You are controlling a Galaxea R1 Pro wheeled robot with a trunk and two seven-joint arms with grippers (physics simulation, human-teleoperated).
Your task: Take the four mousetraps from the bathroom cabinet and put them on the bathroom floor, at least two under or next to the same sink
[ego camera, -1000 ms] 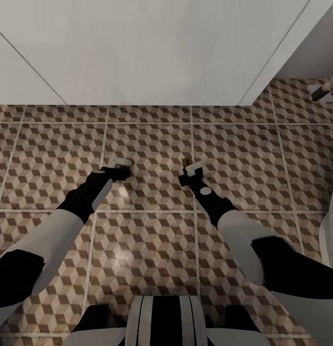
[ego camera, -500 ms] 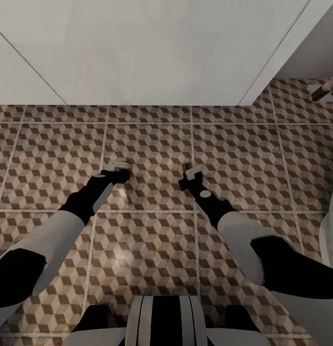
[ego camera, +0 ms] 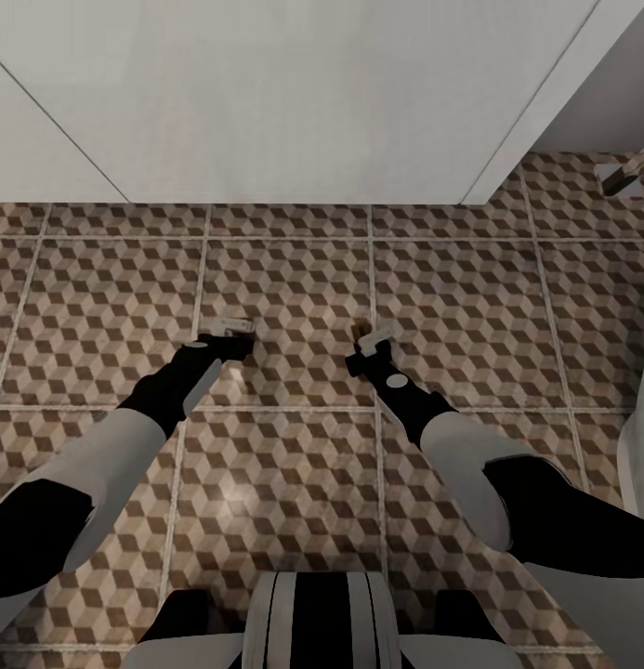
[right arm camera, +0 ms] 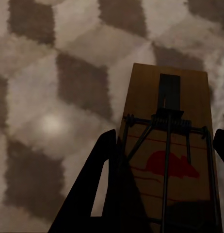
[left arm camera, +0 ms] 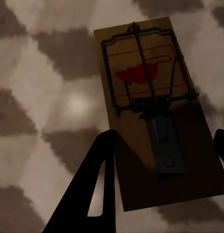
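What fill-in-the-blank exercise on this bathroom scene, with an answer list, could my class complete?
1. Each gripper carries one tan wooden ____, one between the left gripper fingers, one in the right gripper.
2. The printed mark on the left mousetrap is coloured ____.
3. Both arms reach low over the patterned ____.
4. Beyond the bathroom floor stands a plain ____ cabinet.

Missing words: mousetrap; red; floor; white
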